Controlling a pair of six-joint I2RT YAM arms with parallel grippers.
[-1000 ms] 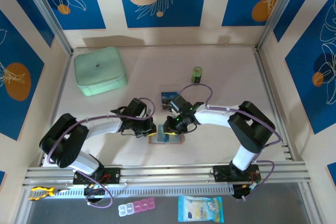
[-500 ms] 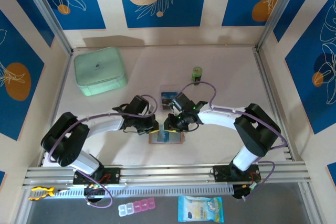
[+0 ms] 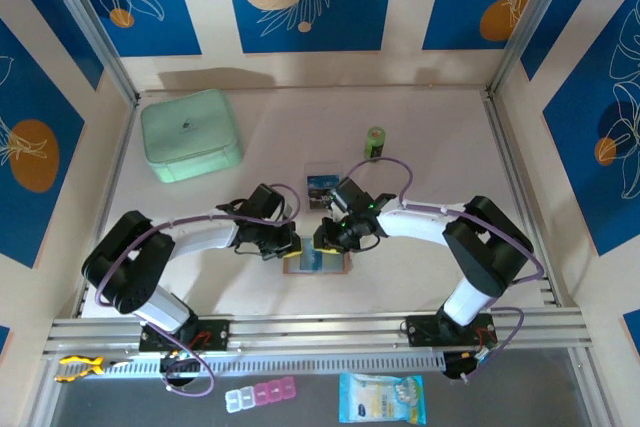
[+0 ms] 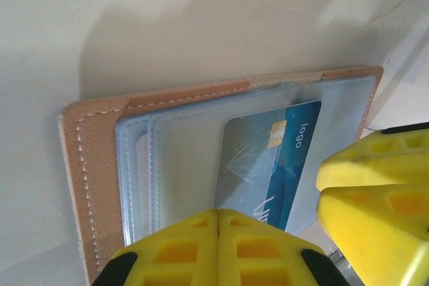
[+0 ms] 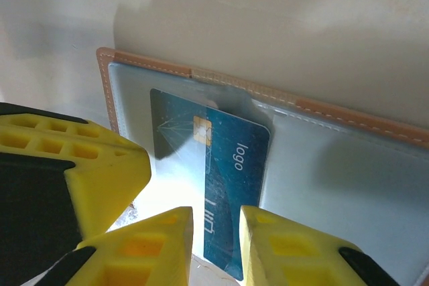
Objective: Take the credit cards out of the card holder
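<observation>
The tan card holder (image 3: 341, 266) lies open and flat on the table between the arms, with its clear pockets up. A blue credit card (image 5: 221, 159) with a gold chip sits partly out of a pocket (image 4: 268, 159), its near end past the holder's edge. My right gripper (image 5: 216, 232) stands over that end, jaws a narrow gap apart, tips on the card's face. Pinching the clear pocket of the card holder (image 4: 94, 159), my left gripper (image 4: 218, 216) is shut. Another credit card (image 3: 321, 187) lies in a clear case on the table behind the holder.
A mint-green case (image 3: 190, 134) stands at the back left. Behind the card in the clear case, to its right, is a small green can (image 3: 375, 141). A metal rail (image 3: 320, 329) runs along the near edge. The two grippers' fingers (image 4: 375, 192) are almost touching over the holder.
The right gripper has edged slightly toward the back of the table. The left gripper and the card holder have stayed in place.
</observation>
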